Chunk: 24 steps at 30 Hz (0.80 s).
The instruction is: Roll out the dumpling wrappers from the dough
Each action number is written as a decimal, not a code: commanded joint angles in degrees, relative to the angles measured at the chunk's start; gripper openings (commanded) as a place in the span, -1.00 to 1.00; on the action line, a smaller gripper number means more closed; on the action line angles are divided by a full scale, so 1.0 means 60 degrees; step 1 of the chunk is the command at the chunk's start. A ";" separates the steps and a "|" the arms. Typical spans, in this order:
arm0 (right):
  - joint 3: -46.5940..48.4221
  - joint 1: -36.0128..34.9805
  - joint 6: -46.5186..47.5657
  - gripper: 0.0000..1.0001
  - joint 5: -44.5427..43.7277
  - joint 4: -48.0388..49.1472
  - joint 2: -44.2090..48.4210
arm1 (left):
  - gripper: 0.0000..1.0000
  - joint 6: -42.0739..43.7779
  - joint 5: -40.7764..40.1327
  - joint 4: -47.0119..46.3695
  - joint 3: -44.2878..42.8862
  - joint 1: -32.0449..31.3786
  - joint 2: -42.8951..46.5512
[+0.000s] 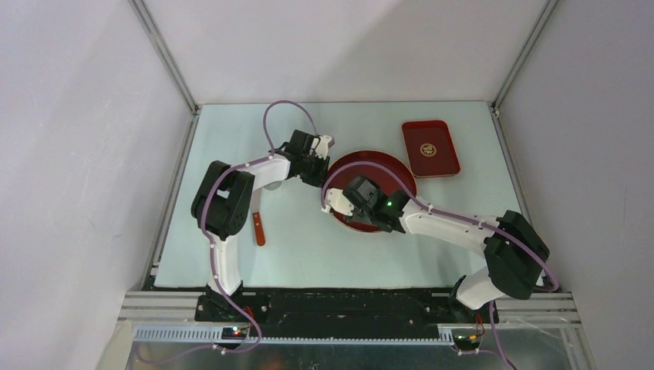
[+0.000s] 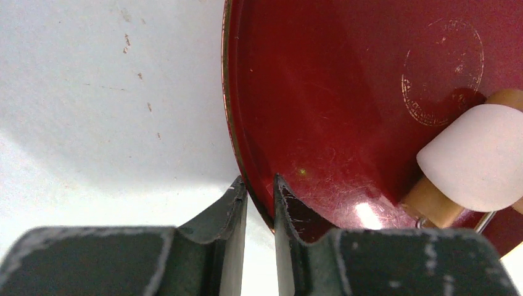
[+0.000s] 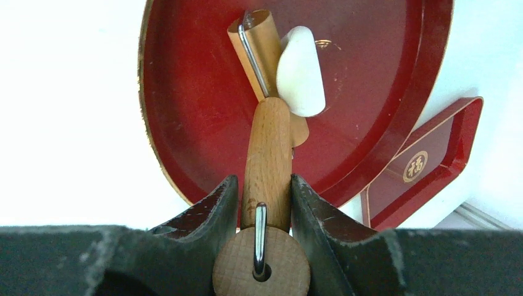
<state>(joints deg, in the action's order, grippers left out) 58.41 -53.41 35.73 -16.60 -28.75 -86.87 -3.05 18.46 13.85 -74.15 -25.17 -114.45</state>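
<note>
gold 福 seal (image 3: 415, 165) on the small red tray (image 3: 445, 139)

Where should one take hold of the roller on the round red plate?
Grip the roller by its wooden handle, coming from its free end raised above the red plate, as the right end effector does. The handle is straight, round and juts up above the plate, clear of the dough.

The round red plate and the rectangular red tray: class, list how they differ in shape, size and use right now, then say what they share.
The round red plate is circular; the rectangular red tray has straight sides and rounded corners. The plate is larger. The plate carries the dough and the wooden roller, with the left end effector clamped on its rim; the tray lies untouched, farther back. Both are glossy red with raised rims.
</note>
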 commanded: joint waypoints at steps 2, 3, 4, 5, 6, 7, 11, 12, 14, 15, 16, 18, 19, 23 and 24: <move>-0.0632 -0.0164 -0.0507 -1.00 0.2661 -0.2263 -0.0061 | -0.51 0.0084 -0.0085 -0.0022 -0.0040 0.0089 -0.0127; -0.0628 -0.0150 -0.0414 -1.00 0.2660 -0.2339 0.0073 | -0.51 0.0084 -0.0094 -0.0023 -0.0037 0.0092 -0.0128; -0.0629 -0.0137 -0.0357 -1.00 0.2655 -0.2487 0.0127 | -0.51 0.0076 -0.0097 -0.0023 -0.0046 0.0093 -0.0128; -0.0626 -0.0129 -0.0278 -1.00 0.2640 -0.2546 0.0260 | -0.51 0.0080 -0.0100 -0.0019 -0.0047 0.0093 -0.0128; -0.0614 -0.0102 -0.0230 -1.00 0.2615 -0.2649 0.0323 | -0.51 0.0082 -0.0102 -0.0013 -0.0060 0.0093 -0.0139; -0.0612 -0.0075 -0.0158 -1.00 0.2484 -0.2657 0.0499 | -0.51 0.0083 -0.0102 -0.0013 -0.0054 0.0086 -0.0134; -0.0380 0.0395 -0.0073 -1.00 0.1997 -0.2341 0.0892 | -0.51 0.0083 -0.0116 -0.0018 -0.0063 0.0087 -0.0143; -0.0252 0.0575 -0.0062 -1.00 0.1898 -0.2173 0.0883 | -0.51 0.0083 -0.0128 -0.0018 -0.0064 0.0090 -0.0143; -0.0083 0.0824 -0.0070 -1.00 0.1549 -0.1817 0.0809 | -0.51 0.0082 -0.0135 -0.0020 -0.0056 0.0093 -0.0143; -0.0039 0.0915 -0.0075 -1.00 0.1422 -0.1706 0.0774 | -0.51 0.0079 -0.0134 -0.0021 -0.0062 0.0089 -0.0143; 0.0061 0.1027 -0.0046 -1.00 0.1464 -0.1593 0.0699 | -0.51 0.0081 -0.0140 -0.0019 -0.0063 0.0091 -0.0143; 0.0190 0.1116 -0.0012 -1.00 0.1551 -0.1474 0.0656 | -0.51 0.0083 -0.0142 -0.0020 -0.0063 0.0093 -0.0150; 0.0223 0.1135 0.0013 -1.00 0.1580 -0.1403 0.0668 | -0.51 0.0083 -0.0135 -0.0014 -0.0064 0.0093 -0.0138; 0.0318 0.1041 0.0496 -1.00 0.1543 -0.1110 0.1005 | -0.51 0.0093 -0.0106 -0.0022 -0.0073 0.0091 -0.0154; 0.0323 0.1031 0.0946 -1.00 0.1490 -0.1067 0.1077 | -0.51 0.0097 -0.0097 -0.0015 -0.0075 0.0093 -0.0150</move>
<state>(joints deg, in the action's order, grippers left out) 58.63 -46.70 37.91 -9.98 -35.83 -81.84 -3.05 18.46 13.85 -74.15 -25.15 -114.45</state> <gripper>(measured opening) 0.376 0.245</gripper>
